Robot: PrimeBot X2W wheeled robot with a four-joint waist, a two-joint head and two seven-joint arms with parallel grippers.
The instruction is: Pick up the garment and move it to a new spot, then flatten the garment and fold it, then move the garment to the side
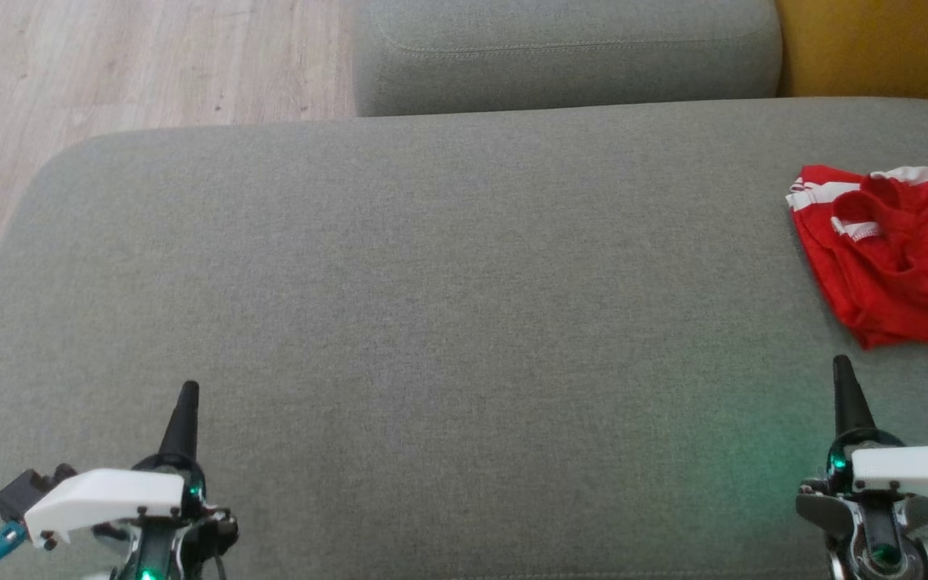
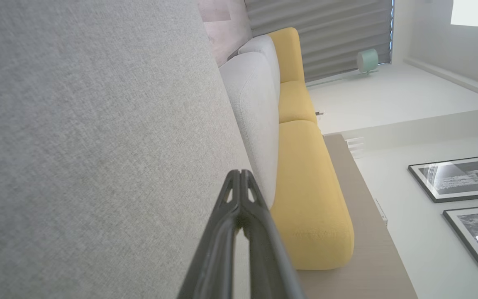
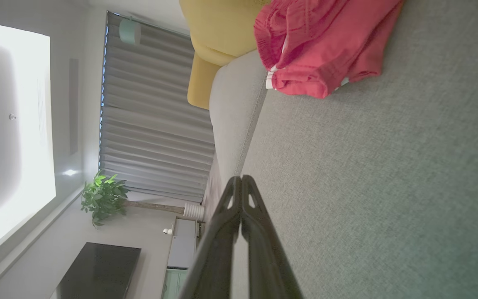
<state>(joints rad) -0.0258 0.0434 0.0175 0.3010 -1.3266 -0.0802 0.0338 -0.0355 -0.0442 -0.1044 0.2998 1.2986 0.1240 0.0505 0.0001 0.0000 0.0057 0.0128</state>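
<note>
The garment (image 1: 895,254) is a red piece with white trim, lying loosely folded at the right edge of a large grey cushion (image 1: 432,306); the right wrist view shows the garment (image 3: 318,45) folded at the top. My right gripper (image 1: 841,364) is shut and empty, hovering just in front of the garment, a short gap below its near edge. In its own view the right gripper (image 3: 241,178) has both tips pressed together. My left gripper (image 1: 188,388) is shut and empty at the lower left, far from the garment; its tips (image 2: 240,172) meet in the left wrist view.
A second grey cushion (image 1: 569,52) sits behind the large one, with a yellow seat (image 1: 883,44) at the back right. Wooden floor (image 1: 109,64) lies to the left, past the cushion's rounded corner.
</note>
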